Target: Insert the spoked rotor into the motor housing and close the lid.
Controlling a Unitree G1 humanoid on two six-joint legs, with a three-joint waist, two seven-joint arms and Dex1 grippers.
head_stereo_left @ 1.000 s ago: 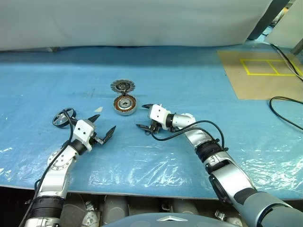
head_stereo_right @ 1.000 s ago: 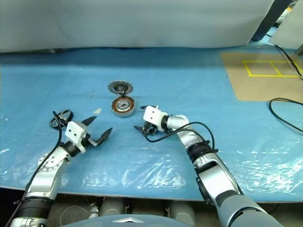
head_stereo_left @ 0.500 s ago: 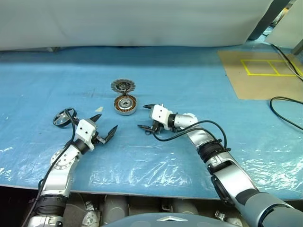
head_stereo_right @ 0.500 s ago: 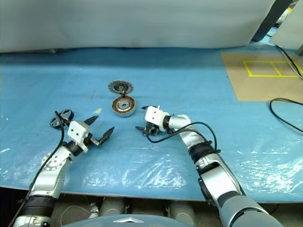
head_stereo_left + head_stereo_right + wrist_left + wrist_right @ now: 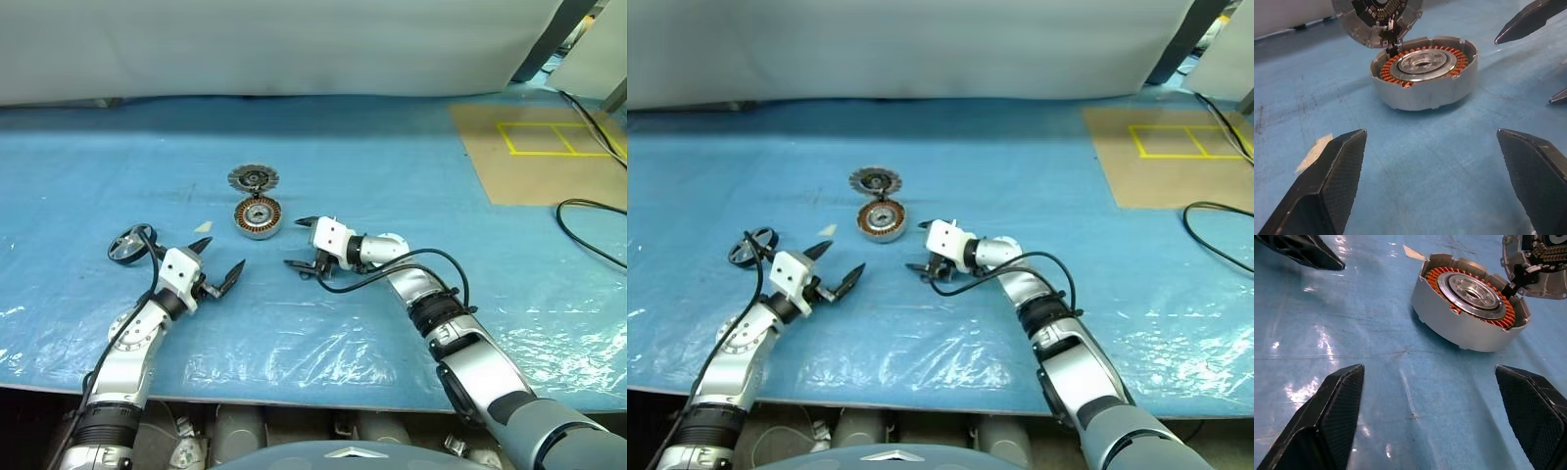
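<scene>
Both jaws spread, empty: housing (image 5: 258, 216) ahead between left gripper (image 5: 217, 260) and right gripper (image 5: 303, 243), holding copper windings only, lid (image 5: 254, 178) hinged open behind; rotor (image 5: 125, 245) lies outside left gripper.

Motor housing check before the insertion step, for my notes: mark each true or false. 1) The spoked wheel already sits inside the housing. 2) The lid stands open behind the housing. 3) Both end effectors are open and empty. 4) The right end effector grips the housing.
1) False: the spoked wheel lies on the blue sheet beside the left arm, apart from the motor housing.
2) True: the lid is open at the housing's far side.
3) True: left end effector and right end effector hold nothing.
4) False: it hovers beside the housing, not touching it.
</scene>
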